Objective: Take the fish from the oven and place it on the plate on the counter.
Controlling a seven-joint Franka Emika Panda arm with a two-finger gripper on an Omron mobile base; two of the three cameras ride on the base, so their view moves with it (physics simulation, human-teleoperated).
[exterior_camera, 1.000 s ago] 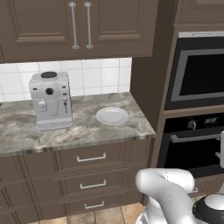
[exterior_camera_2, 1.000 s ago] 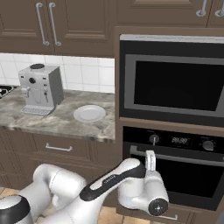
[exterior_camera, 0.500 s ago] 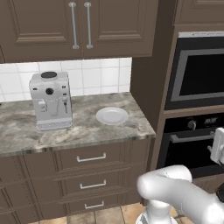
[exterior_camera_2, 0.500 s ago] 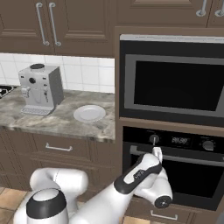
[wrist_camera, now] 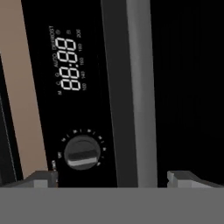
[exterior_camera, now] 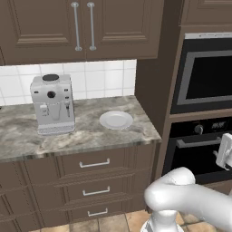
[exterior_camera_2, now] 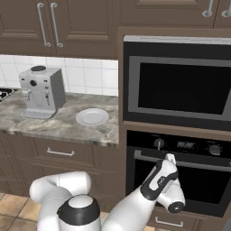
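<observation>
over the last second the arm shifted only slightly at the oven [exterior_camera_2: 180,176] front, and the gripper [exterior_camera_2: 170,159] now sits right at the silver door handle [exterior_camera_2: 180,159]; a second ago it was already up by the handle, half a second ago too. base hasn't driven, counter [exterior_camera: 68,136] and cabinets line up the same in both base views. in the hand view the handle bar [wrist_camera: 141,87] runs lengthwise between the two finger tips [wrist_camera: 43,178], with the knob [wrist_camera: 82,152] and the lit display [wrist_camera: 70,65] off to one side, so the camera is rolled a quarter turn. fingers are spread apart, one tip on each side of the bar, nothing pinched yet; whether they touch the bar can't be told. oven door is shut, so the fish is presumably inside behind it, not visible. plate [exterior_camera: 116,120] sits bare on the counter just beside the coffee machine [exterior_camera: 52,103], well apart from the gripper. judgement: this is the reach-for-handle step, very early in the task; next needs a squeeze on the bar and a pull down and out. risk is the fingers slipping off the bar if not far enough over it.
</observation>
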